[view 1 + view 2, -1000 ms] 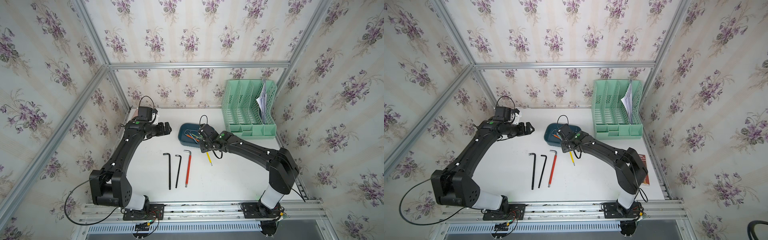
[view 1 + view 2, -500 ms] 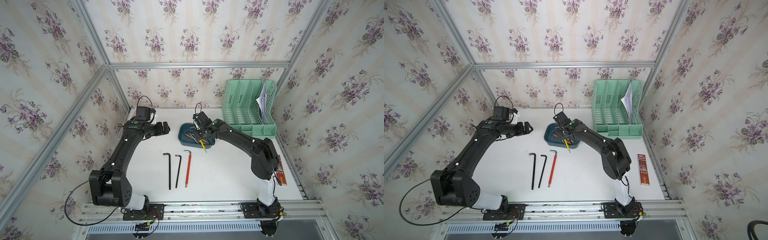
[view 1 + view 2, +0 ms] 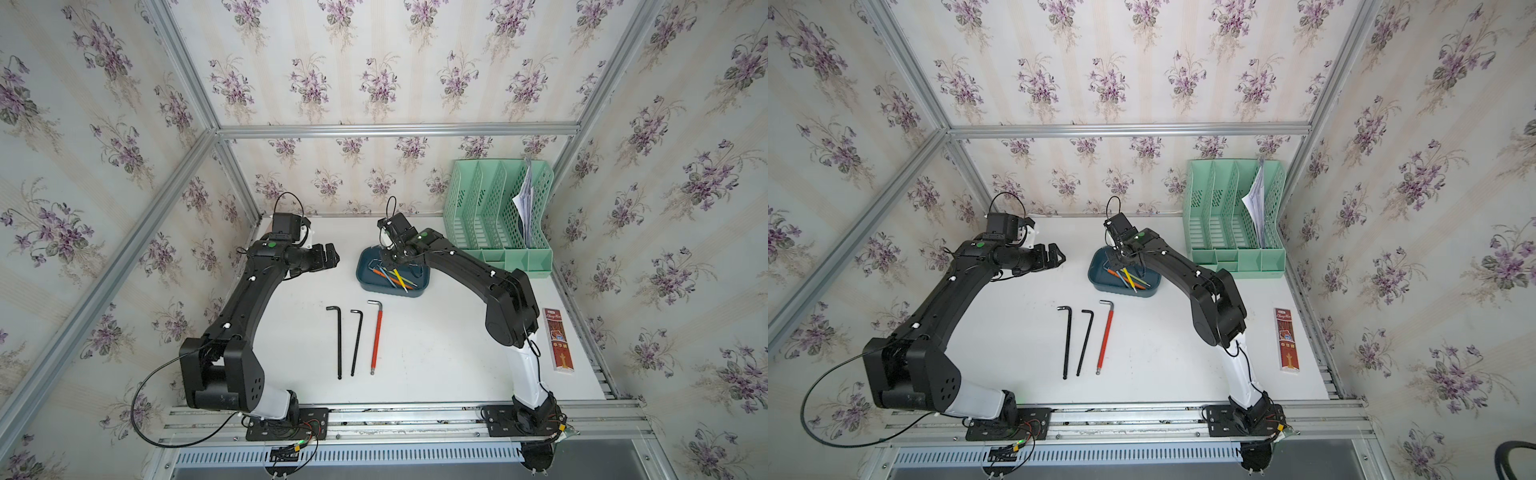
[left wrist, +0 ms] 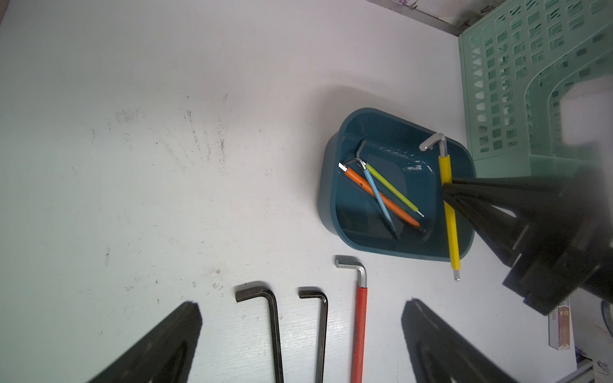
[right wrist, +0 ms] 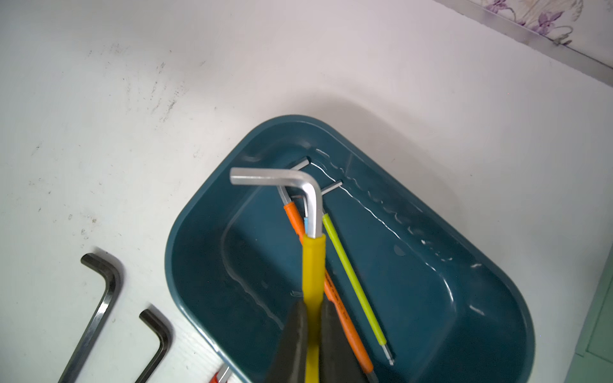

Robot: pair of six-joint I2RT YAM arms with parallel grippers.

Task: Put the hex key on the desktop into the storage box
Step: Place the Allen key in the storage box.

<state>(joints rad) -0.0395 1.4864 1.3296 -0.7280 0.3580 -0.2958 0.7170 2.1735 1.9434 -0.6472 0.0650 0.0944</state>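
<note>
Right claw [image 5: 311, 308]: clenched on the sleeve of the yellow hex key [image 5: 313, 262], hanging over the storage box [image 3: 390, 292].
Yellow hex key: above the box's inside, its bare bent end sticking out past the claw. I can't tell whether it touches the box.
Inside the box: orange key [image 4: 404, 217], blue key [image 4: 388, 219] and lime-green key [image 4: 394, 189], lying crossed on the floor.
Table [image 3: 436, 353], base side of the box: two black keys [image 3: 339, 345] [image 3: 356, 345] and a red key [image 3: 376, 336], side by side, apart from the box.
Left claw [image 4: 302, 306]: released, holding nothing, off the box's left side.
</note>
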